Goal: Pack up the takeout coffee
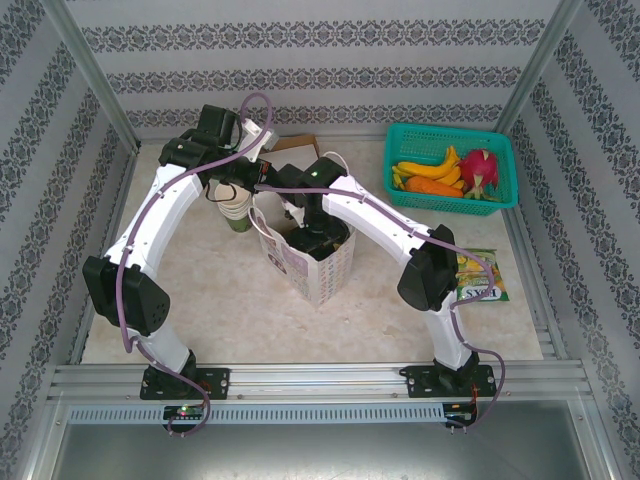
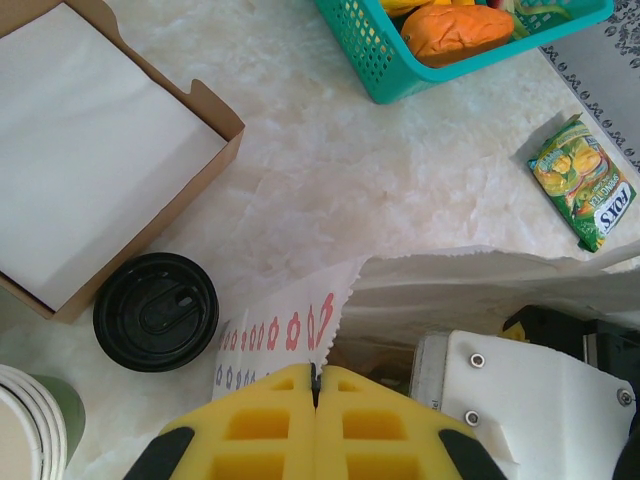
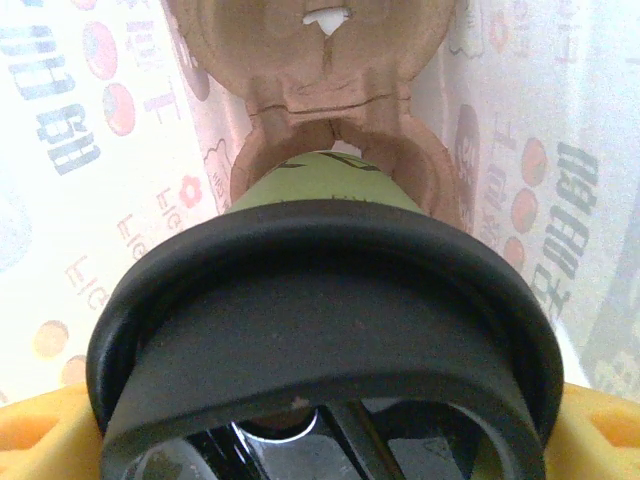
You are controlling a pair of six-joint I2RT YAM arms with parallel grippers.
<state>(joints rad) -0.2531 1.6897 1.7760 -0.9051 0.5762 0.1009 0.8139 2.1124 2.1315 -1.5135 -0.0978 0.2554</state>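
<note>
Because the right claw [image 3: 320, 435] is inside the white printed paper bag [image 1: 322, 278], its wrist camera looks from very near at the takeout coffee [image 3: 320, 330], a small paper cup with an olive-green side and a round black plastic lid. The yellow fingers [image 3: 35, 440] stand wide, one at each side of the lid. They seem to press on it, so I judge that the cup is held.

I think the cup is light if empty, and heavier and easy to spill if full. The paper wall is soft and can be crushed, and the glossy lid may slip or pop off. The better place to hold is the stiff rim just under the lid, gently, with the cup upright.

The lid has a thick raised ring and a sunken middle. The cup's bottom points into a round socket of the brown moulded-pulp carrier [image 3: 320, 70] deeper in the bag. Whether it sits fully, I cannot tell.

Farther away, the left claw [image 2: 315, 425] is closed tight and seems to pinch the bag's rim. Beyond it a loose black lid lies on the white table [image 2: 330, 170], just beside an open brown cardboard box [image 2: 90, 160]. Farthest is a teal plastic basket [image 2: 368, 58].
</note>
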